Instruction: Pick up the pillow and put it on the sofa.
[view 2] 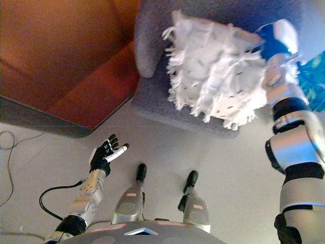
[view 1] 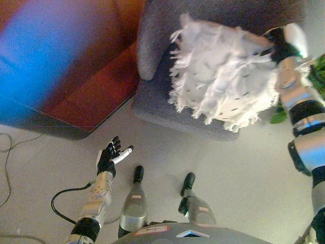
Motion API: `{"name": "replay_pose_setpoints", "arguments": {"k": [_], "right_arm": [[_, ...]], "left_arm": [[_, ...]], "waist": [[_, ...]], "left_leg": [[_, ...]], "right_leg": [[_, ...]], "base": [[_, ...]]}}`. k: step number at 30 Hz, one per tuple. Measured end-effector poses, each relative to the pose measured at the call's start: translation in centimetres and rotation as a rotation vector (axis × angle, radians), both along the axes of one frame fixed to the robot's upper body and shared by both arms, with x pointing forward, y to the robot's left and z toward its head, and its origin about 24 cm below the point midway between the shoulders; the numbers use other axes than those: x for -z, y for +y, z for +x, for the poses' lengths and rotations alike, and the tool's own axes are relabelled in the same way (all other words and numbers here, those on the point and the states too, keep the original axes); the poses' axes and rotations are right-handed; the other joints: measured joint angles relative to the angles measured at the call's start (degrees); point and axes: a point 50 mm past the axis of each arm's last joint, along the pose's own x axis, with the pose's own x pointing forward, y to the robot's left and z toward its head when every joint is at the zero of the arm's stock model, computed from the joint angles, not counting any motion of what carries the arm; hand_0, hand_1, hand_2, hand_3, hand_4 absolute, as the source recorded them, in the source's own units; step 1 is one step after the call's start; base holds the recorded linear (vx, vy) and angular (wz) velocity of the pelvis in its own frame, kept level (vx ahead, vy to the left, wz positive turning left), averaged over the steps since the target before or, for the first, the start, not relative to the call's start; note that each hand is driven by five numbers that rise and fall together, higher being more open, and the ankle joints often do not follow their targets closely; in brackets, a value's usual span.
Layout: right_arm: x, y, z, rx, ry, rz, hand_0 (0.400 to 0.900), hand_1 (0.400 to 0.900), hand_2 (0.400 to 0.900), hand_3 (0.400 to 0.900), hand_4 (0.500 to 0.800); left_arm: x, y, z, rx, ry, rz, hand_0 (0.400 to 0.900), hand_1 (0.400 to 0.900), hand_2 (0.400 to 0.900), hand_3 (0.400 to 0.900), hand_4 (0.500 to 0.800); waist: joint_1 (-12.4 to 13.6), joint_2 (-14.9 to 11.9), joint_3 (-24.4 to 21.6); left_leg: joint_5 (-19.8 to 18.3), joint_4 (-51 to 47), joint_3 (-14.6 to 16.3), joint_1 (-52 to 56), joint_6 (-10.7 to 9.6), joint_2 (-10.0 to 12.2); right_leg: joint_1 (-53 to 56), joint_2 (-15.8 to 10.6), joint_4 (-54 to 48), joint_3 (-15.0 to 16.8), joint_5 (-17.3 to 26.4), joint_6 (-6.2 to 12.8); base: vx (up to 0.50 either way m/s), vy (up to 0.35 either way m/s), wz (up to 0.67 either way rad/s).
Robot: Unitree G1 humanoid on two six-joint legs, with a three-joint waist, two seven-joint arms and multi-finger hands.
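Nearest, low and well short of the grey sofa [view 1: 152, 96], the left hand [view 1: 110, 155] hangs over the pale floor [view 1: 228, 168] with its fingers spread and relaxed, holding nothing. Farther on, the white fringed pillow [view 1: 223, 76] sits over the grey sofa's seat, its tassels hanging down across the seat's front edge. At the pillow's right side the right hand [view 1: 278, 48] holds it by the corner in its closed fingers. To the left of the grey sofa stands an orange-red sofa [view 2: 76, 56], just beside it.
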Motion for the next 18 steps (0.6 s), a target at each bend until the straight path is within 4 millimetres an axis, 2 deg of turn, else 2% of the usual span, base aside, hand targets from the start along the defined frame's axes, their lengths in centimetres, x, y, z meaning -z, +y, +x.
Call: {"name": "replay_pose_setpoints", "arguments": {"k": [3,5,6,8,11,12,15,18], "right_arm": [[-2.8,-0.2,0.0,0.017,-0.101,0.027,0.900,0.900,0.900,0.900,0.800],[-3.0,-0.1,0.0,0.018,-0.108,0.029,0.900,0.900,0.900,0.900,0.800],[-4.9,0.3,0.1,0.022,-0.182,0.031,0.900,0.900,0.900,0.900,0.800],[-5.7,0.6,0.1,0.016,-0.217,0.029,0.900,0.900,0.900,0.900,0.800],[-7.9,2.4,0.0,-0.068,-0.366,0.094,0.900,0.900,0.900,0.900,0.800],[-8.8,3.8,-0.4,-0.143,-0.464,0.139,0.900,0.900,0.900,0.900,0.800],[-8.9,6.3,-1.7,-0.305,-0.600,0.204,0.900,0.900,0.900,0.900,0.800],[-5.6,8.1,-3.2,-0.428,-0.640,0.306,0.900,0.900,0.900,0.900,0.800]], "left_arm": [[-1.0,0.2,1.4,0.030,-0.040,0.027,0.900,0.900,0.900,0.900,0.800],[-1.1,0.2,1.5,0.030,-0.041,0.027,0.900,0.900,0.900,0.900,0.800],[-1.8,-0.1,2.5,0.040,-0.073,0.027,0.900,0.900,0.900,0.900,0.800],[-2.1,-0.2,3.0,0.045,-0.089,0.028,0.900,0.900,0.900,0.900,0.800],[-2.5,-0.3,3.5,0.043,-0.106,0.031,0.900,0.900,0.900,0.900,0.800],[-2.4,-0.3,3.4,0.030,-0.102,0.033,0.900,0.900,0.900,0.900,0.800],[-2.2,-0.3,3.1,0.017,-0.089,0.035,0.900,0.900,0.900,0.900,0.800],[-2.0,-0.1,2.7,0.021,-0.080,0.039,0.900,0.900,0.900,0.900,0.800]], "waist": [[0.30,0.13,1.05],[0.30,0.13,1.05],[0.13,0.13,1.05],[-0.18,0.13,1.05],[-0.40,0.09,1.07],[-1.19,0.07,1.09],[-2.20,-0.38,1.29],[-3.29,-1.88,1.20]], "left_leg": [[0.06,-0.01,-0.49,-0.19,0.09,-0.27],[0.06,-0.01,-0.49,-0.19,0.09,-0.28],[0.12,0.01,-1.15,-0.16,0.11,-0.33],[0.15,0.01,-1.22,-0.06,0.12,-0.38],[0.18,-0.12,-1.00,0.87,0.15,-0.50],[0.17,-0.42,-0.32,1.85,0.15,-0.54],[-0.21,-0.60,0.64,4.46,0.22,-0.53],[-0.89,-0.63,2.20,7.56,0.28,-0.41]], "right_leg": [[0.15,-0.21,-0.01,-0.53,-0.05,0.07],[0.16,-0.21,-0.01,-0.55,-0.05,0.07],[0.52,-0.21,-0.01,-1.03,-0.06,0.09],[0.66,-0.22,-0.01,-1.06,-0.06,0.09],[1.37,-0.27,-0.01,-0.78,-0.06,0.09],[1.91,-0.25,0.00,-0.16,-0.06,0.09],[3.81,-0.21,0.00,0.82,-0.24,0.32],[6.13,-0.30,0.00,2.61,-0.80,0.61]], "base": [[0.05,0.008,0.09],[0.02,0.006,0.01],[0.03,0.027,-0.02],[0.04,0.046,-0.10],[0.05,0.046,-0.23],[0.05,0.044,-0.28],[0.07,0.045,-0.34],[0.04,0.042,-0.23]]}}
